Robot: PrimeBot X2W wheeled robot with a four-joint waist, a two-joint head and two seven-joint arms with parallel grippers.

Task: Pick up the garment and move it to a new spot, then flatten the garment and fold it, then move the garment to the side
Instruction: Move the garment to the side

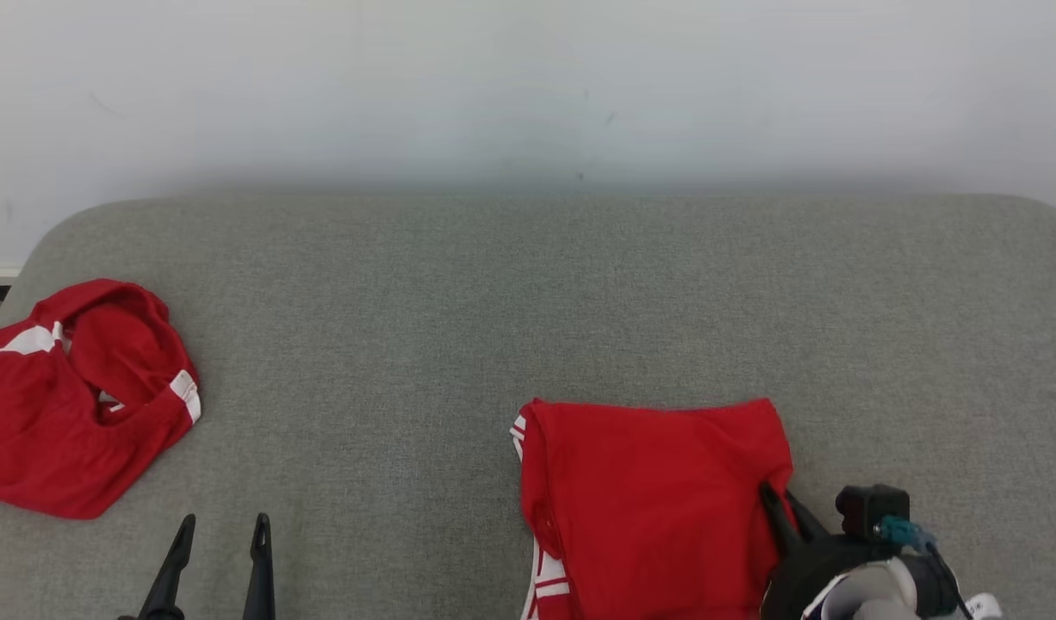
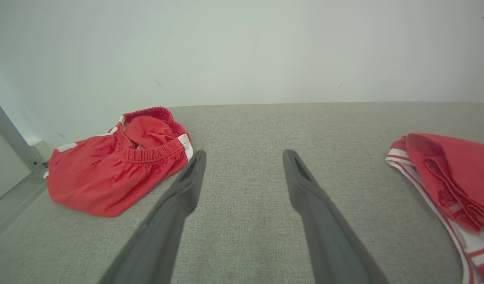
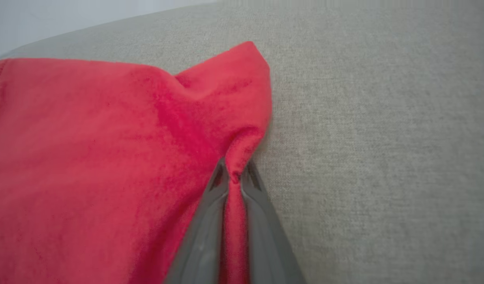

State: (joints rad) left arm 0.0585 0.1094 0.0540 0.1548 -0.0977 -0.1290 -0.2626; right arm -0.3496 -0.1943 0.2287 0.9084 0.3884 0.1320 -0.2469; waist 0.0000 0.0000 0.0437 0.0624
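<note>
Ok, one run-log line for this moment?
phase: grasp | right gripper: shut on red garment, right edge | left gripper: open, empty, over grey cushion | red shorts: far left, apart

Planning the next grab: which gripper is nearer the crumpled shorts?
Left. The left gripper stands open beside the shorts, not touching; the right gripper is far across, shut on the folded garment.

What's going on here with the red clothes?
A two-armed robot is handling clothes on a grey cushion. Its right gripper is pinched shut on the right edge of a red top, which lies mostly flat on the cushion. Its left gripper hangs open and empty over the cushion. Crumpled red shorts lie off to the left, untouched.
</note>
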